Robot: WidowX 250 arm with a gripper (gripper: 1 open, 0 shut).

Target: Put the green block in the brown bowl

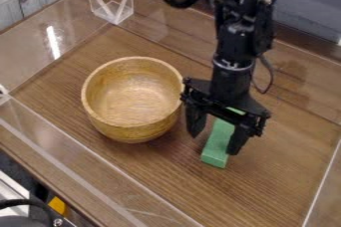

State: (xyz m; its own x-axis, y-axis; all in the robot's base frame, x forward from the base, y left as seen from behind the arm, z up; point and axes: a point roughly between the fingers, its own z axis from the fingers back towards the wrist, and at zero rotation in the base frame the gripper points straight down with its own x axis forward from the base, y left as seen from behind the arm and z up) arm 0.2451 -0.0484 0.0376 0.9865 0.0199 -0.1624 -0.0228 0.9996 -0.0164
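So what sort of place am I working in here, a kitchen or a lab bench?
Most likely a lab test bench, not a kitchen: a wooden tabletop fenced by clear plastic walls, with only a wooden bowl, a green block and the robot's open gripper over it.

The green block (214, 152) is half hidden between the spread jaws; contact with it cannot be told

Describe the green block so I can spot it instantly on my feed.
Find the big wooden brown bowl on the table; just right of it the gripper hangs, open, straddling the green block. It is the only bright green thing, a flat bar.
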